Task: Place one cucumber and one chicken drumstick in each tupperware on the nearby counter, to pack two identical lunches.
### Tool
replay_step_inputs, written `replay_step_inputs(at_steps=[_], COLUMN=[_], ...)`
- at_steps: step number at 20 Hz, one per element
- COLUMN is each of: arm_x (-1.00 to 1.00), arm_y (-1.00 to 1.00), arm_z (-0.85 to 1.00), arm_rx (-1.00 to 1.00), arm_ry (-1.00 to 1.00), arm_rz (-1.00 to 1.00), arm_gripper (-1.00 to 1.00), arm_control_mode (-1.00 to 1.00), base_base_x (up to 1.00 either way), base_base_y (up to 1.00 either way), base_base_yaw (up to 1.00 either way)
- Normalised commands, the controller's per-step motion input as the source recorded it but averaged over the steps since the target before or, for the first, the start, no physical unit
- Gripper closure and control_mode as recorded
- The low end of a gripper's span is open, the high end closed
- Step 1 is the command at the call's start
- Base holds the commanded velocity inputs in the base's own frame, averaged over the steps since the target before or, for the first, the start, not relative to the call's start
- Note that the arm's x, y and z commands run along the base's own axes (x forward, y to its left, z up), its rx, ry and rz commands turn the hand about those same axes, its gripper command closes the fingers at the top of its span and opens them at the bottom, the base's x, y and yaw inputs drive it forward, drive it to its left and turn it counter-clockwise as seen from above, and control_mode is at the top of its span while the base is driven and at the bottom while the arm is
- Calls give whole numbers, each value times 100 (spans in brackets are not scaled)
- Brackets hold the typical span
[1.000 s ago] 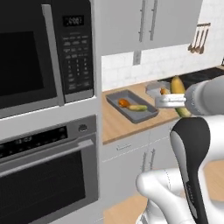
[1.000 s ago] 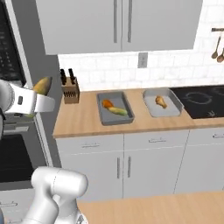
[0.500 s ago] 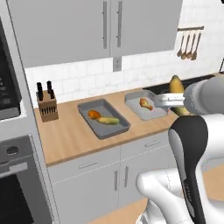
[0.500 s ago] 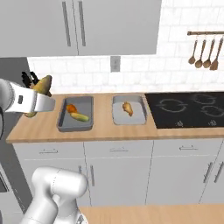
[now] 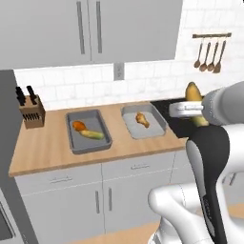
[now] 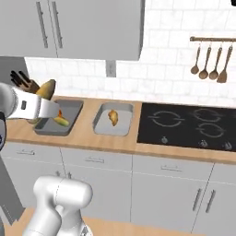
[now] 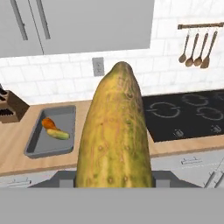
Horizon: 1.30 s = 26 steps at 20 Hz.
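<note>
My gripper (image 5: 190, 108) is shut on a yellow-green cucumber (image 5: 192, 93), held upright in the air in front of the counter (image 5: 43, 152), right of both trays. In the hand view this cucumber (image 7: 116, 131) stands close up and hides the middle of the counter. The left tupperware (image 5: 71, 143) holds an orange-brown chicken drumstick (image 5: 78, 126) and a second cucumber (image 5: 93, 135). In the right tupperware (image 5: 155, 128) lies one drumstick (image 5: 141, 118) alone. From the right base view the gripper (image 6: 46, 108) covers part of the left tupperware (image 6: 73, 108).
A knife block (image 5: 32, 112) stands at the counter's left end. A black cooktop (image 6: 191, 124) adjoins the counter on the right, with wooden utensils (image 6: 209, 60) hanging above it. Grey wall cabinets (image 5: 90, 28) hang over the counter.
The base has driven right along the kitchen: oven and microwave have slid out of both base views, and the trays and cooktop have shifted left in view. The held cucumber stays in the gripper.
</note>
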Motion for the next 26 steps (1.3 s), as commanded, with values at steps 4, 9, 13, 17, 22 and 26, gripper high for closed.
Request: replay_step_inputs(at_steps=[4,9,13,17,22,26], arm_x=[0,0,0,0,0,0], arm_y=[0,0,0,0,0,0], arm_z=[0,0,0,0,0,0], arm_rx=[0,0,0,0,0,0], arm_ry=[0,0,0,0,0,0], arm_rz=[0,0,0,0,0,0], arm_gripper=[100,100,100,100,100,100], arm_control_mode=[100,100,100,100,100,100], base_base_x=[24,62,99,70,5,5], base_base_y=[-58,-27,-6,-16,-23,-31], base_base_yaw=[38,29,26,28,27,24])
